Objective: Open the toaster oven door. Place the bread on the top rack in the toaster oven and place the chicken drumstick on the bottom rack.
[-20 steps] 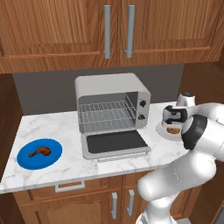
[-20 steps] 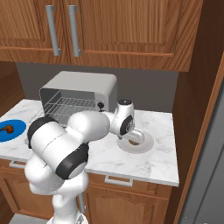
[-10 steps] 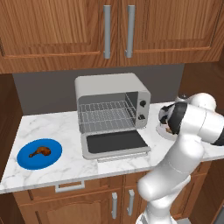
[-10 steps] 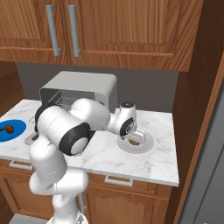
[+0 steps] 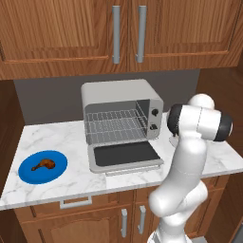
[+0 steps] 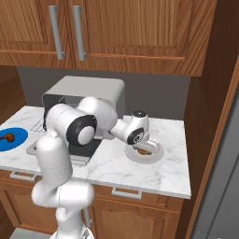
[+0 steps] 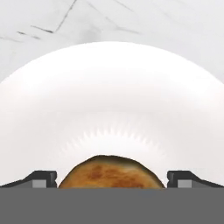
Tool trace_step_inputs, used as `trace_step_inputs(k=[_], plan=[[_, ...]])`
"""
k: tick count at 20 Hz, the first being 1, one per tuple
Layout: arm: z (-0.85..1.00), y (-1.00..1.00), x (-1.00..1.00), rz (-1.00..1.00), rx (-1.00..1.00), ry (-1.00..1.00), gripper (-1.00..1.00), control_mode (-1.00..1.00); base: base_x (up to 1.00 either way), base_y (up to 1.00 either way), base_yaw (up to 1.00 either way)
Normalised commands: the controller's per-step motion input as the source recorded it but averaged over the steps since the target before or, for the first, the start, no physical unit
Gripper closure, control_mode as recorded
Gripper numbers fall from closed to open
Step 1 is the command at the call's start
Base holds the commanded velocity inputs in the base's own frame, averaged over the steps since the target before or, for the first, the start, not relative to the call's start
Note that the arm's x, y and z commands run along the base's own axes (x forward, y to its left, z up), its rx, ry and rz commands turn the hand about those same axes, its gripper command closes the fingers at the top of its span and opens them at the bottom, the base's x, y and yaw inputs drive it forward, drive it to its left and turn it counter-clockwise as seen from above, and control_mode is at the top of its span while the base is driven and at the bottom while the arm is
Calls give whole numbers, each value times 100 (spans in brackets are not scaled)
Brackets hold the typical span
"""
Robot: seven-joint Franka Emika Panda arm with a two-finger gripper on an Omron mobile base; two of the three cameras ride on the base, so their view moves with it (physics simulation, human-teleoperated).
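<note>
**Gripper low over the bread on the white plate**

Bread [image 7: 108,172] lay in a white plate [image 7: 109,96] on the marble counter [image 5: 71,142], to the right of the toaster oven [image 5: 122,111]. In the hand view the golden-brown bun sat between the two dark fingertips [image 7: 41,179], which stood wide apart on either side of it with the crust reaching almost to them on both sides, so the gripper [image 7: 112,180] was spread and not clamped on anything. From the right base view the gripper [image 6: 140,148] hung right down at the plate [image 6: 154,150], with a sliver of brown bread [image 6: 144,151] showing under the hand (whether the tips touched the plate could not be told).

The toaster oven door [image 5: 126,155] was folded down flat toward the near edge of the counter, its dark glass facing up. Inside the open cavity the top rack [image 5: 114,117] and the bottom rack [image 5: 116,134] both showed as bare silver wire grids. Two knobs sat on the oven's right panel.

The chicken drumstick [image 5: 42,164] rested on a blue plate [image 5: 28,173] at the left end of the counter, well apart from the oven; the same drumstick [image 6: 7,137] showed at the left edge of the right base view. Wooden cabinets [image 5: 118,33] with grey handles hung above.
</note>
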Motion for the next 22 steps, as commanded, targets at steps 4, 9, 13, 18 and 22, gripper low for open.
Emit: trace_step_inputs(k=[4,9,13,18,22], plan=[[-14,-20,29,0,0,0,-100,-100,0,0,0],[-23,-13,25,0,0,0,-100,-100,0,0,0],[-40,-1,21,0,0,0,-100,-100,0,0,0],[-20,0,5,1,0,0,100,-100,0,0,0],[13,0,-15,0,0,0,100,-100,0,0,0]])
